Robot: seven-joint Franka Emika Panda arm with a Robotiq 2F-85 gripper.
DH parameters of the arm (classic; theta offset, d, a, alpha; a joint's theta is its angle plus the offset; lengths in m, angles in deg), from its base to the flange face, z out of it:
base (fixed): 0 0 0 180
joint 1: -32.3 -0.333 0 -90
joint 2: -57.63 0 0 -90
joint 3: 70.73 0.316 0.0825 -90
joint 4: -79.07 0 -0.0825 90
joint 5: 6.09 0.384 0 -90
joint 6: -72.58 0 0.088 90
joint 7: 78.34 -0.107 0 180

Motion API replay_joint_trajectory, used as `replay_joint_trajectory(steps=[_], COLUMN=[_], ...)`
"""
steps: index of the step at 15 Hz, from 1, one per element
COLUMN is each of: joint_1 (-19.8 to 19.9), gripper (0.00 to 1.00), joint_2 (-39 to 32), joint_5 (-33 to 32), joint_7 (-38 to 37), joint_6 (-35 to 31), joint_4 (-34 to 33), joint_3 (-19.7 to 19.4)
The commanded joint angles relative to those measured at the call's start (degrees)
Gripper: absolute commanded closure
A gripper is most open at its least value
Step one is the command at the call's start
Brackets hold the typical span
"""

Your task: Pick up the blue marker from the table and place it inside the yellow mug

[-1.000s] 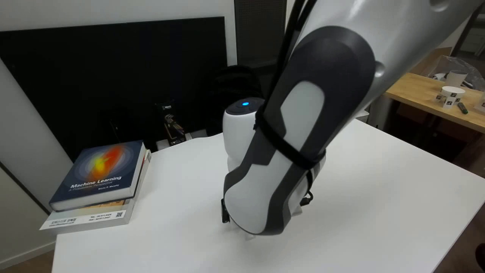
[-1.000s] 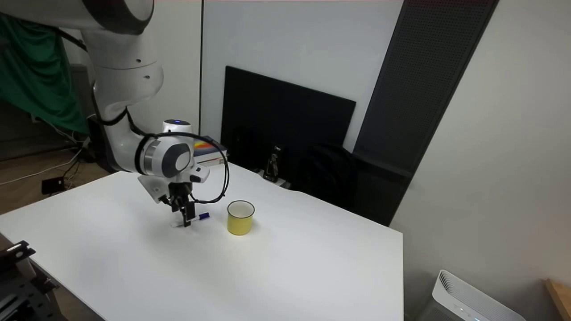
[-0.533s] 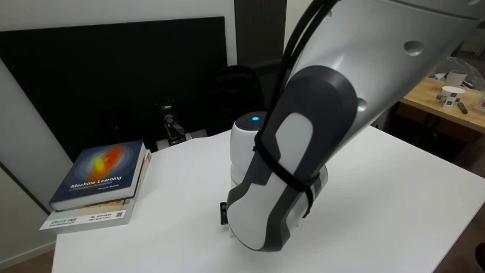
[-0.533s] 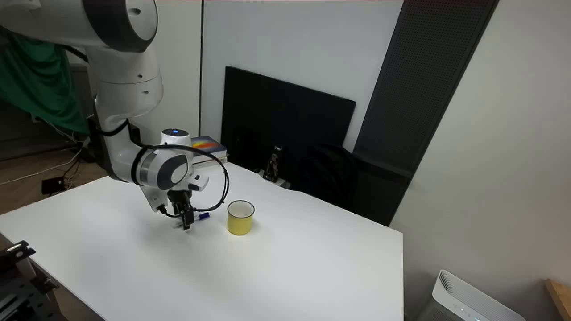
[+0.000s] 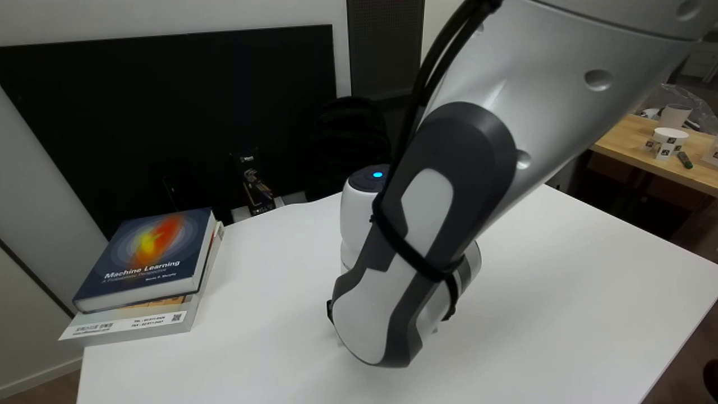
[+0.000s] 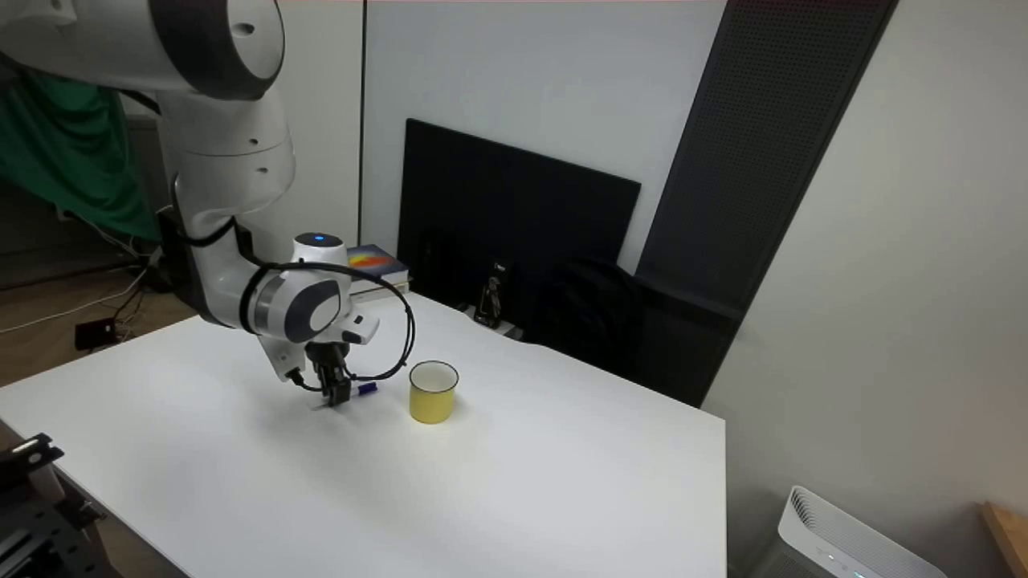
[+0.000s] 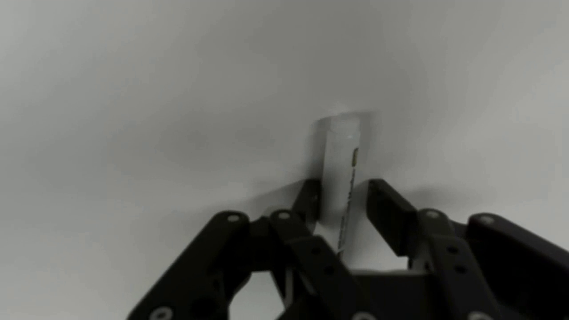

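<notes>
In the wrist view the blue marker [image 7: 341,146] lies on the white table [image 7: 178,89], its pale barrel running between the fingers of my gripper [image 7: 344,195]. The left finger is right beside the barrel, while a narrow gap separates the barrel from the right one. So the jaws are partly open around it. An exterior view shows the dark blue cap of the marker [image 6: 367,388] sticking out past my gripper [image 6: 337,399], low at the tabletop. The yellow mug [image 6: 431,405] stands upright just beyond that cap. Arm links hide gripper, marker and mug in an exterior view.
Two stacked books [image 5: 148,261] lie at a table corner. A cable loop [image 6: 408,321] arcs out from the wrist toward the mug. Behind the table are a black panel [image 6: 514,233] and a dark bag [image 6: 590,313].
The arm has come down over the marker, mostly in the first half second, then risen very slightly. My fingers have drawn closer together around the barrel. Marker and mug have not visibly moved.
</notes>
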Motion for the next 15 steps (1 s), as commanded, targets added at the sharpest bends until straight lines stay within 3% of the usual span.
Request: replay_joint_trajectory(steps=[1, 2, 3, 15], joint_1=[0.0, -0.2, -0.1, 2.1], gripper=[0.95, 0.99, 0.94, 0.94], joint_2=[-1.9, -1.9, -1.8, -0.6], joint_5=[1.2, 1.2, 1.0, -1.7], joint_7=[-0.3, -0.7, -1.0, -2.1], joint_6=[4.2, 6.0, 7.9, 20.0], joint_4=[-3.3, -3.9, -4.5, -11.9], joint_3=[-1.3, -2.0, -2.4, -4.9])
